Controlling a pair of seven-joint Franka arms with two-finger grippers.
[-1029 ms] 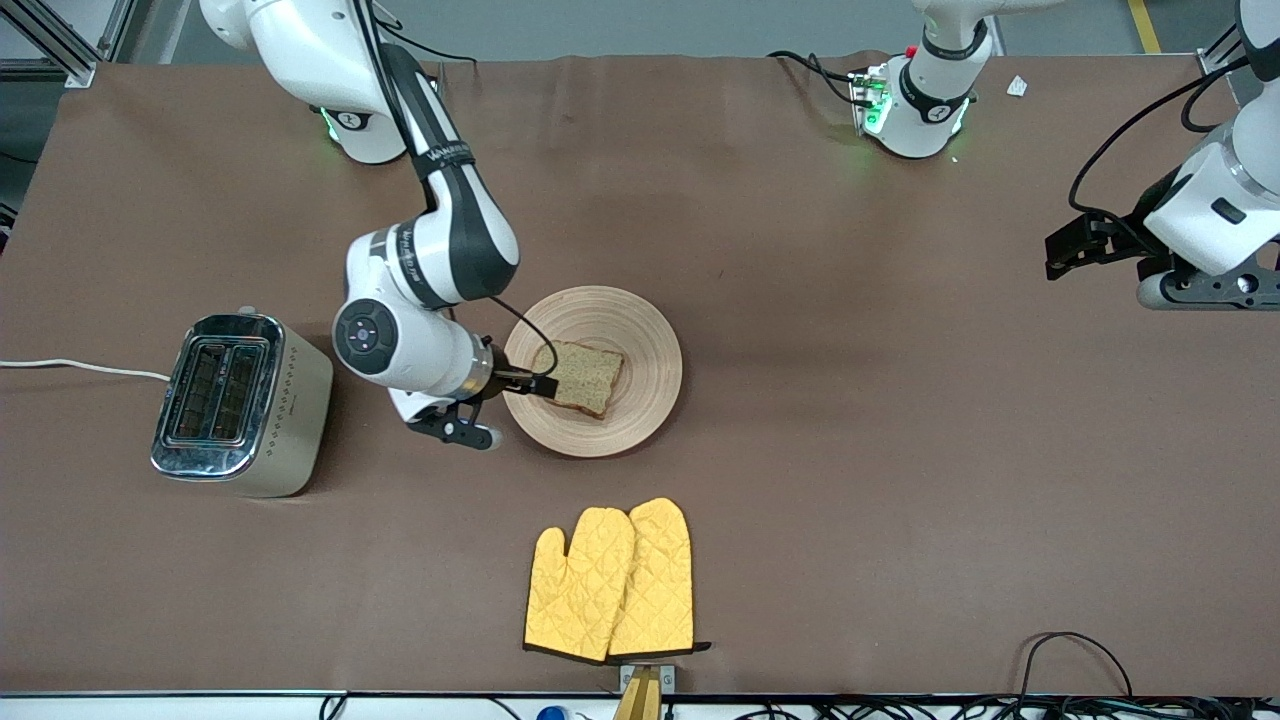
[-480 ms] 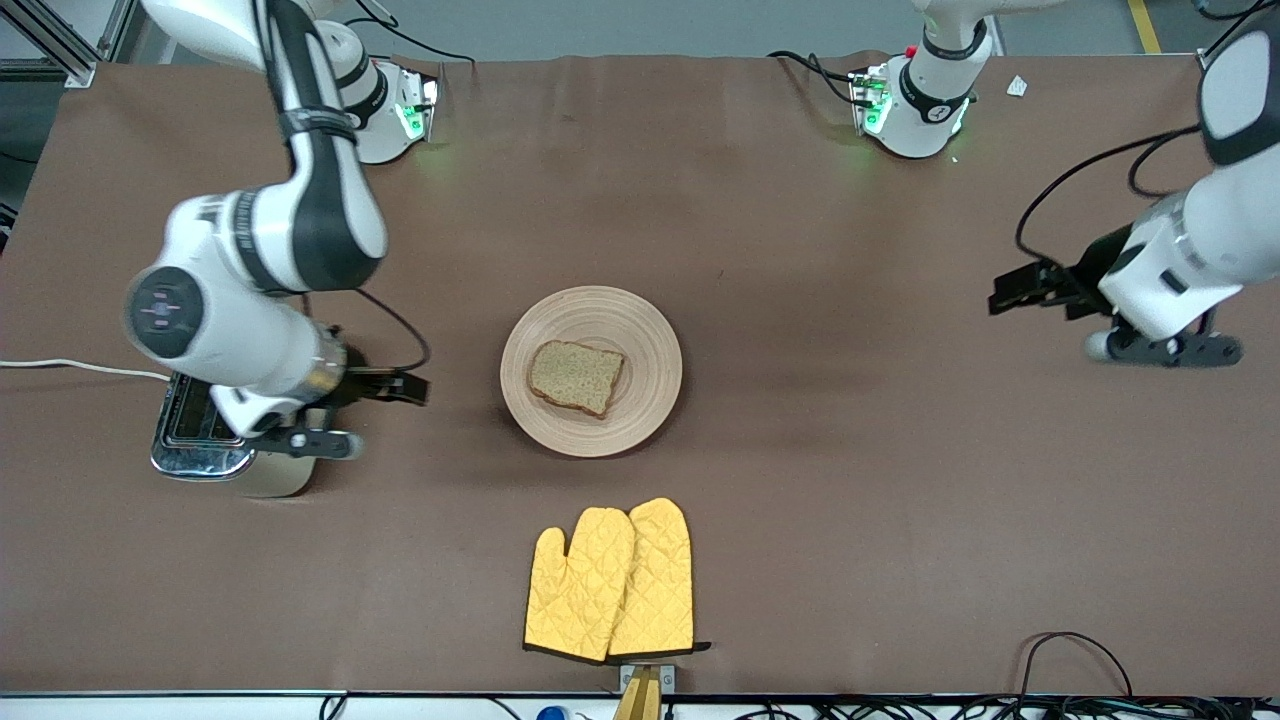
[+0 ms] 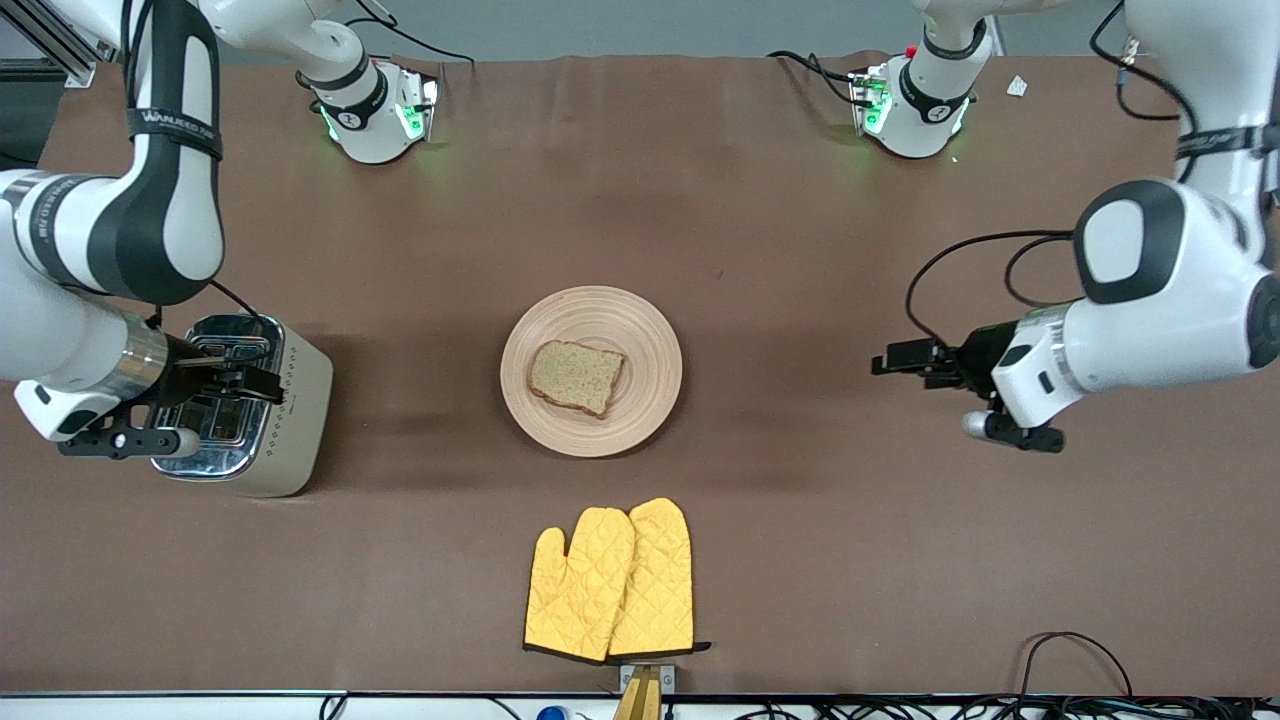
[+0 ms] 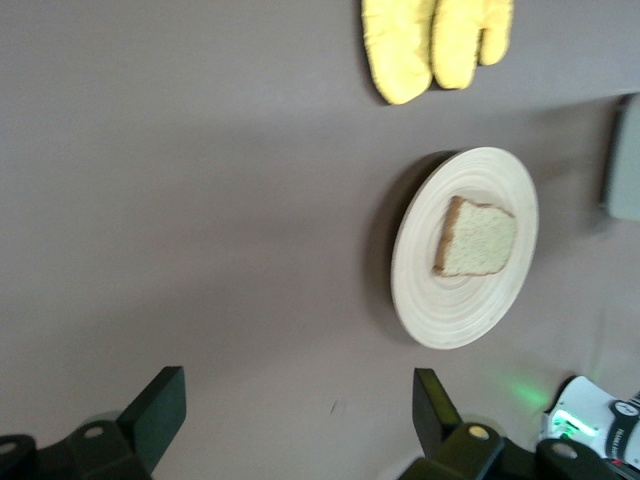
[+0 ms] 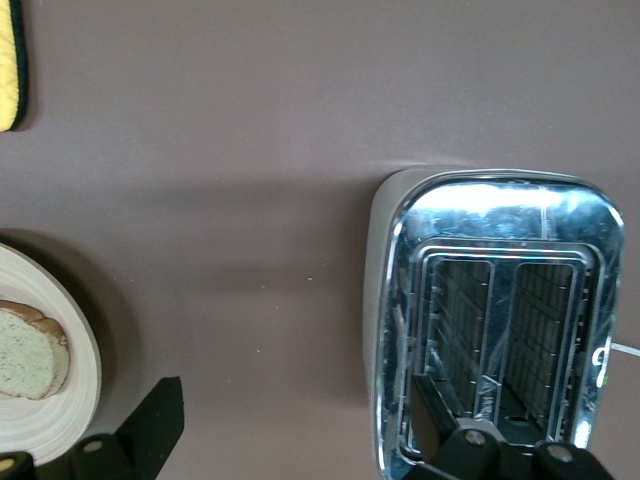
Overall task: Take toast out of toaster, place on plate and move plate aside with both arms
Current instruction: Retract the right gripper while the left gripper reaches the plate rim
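Now the plate (image 3: 655,330) with its toast (image 3: 576,376) sits between my left gripper (image 3: 897,360) and right gripper (image 3: 240,378), both wide open, empty, the right over the toaster (image 3: 295,400).

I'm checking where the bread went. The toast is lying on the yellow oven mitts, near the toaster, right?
Not quite. The toast lies on the round wooden plate, not on the yellow oven mitts, which are bare. The front view shows it.
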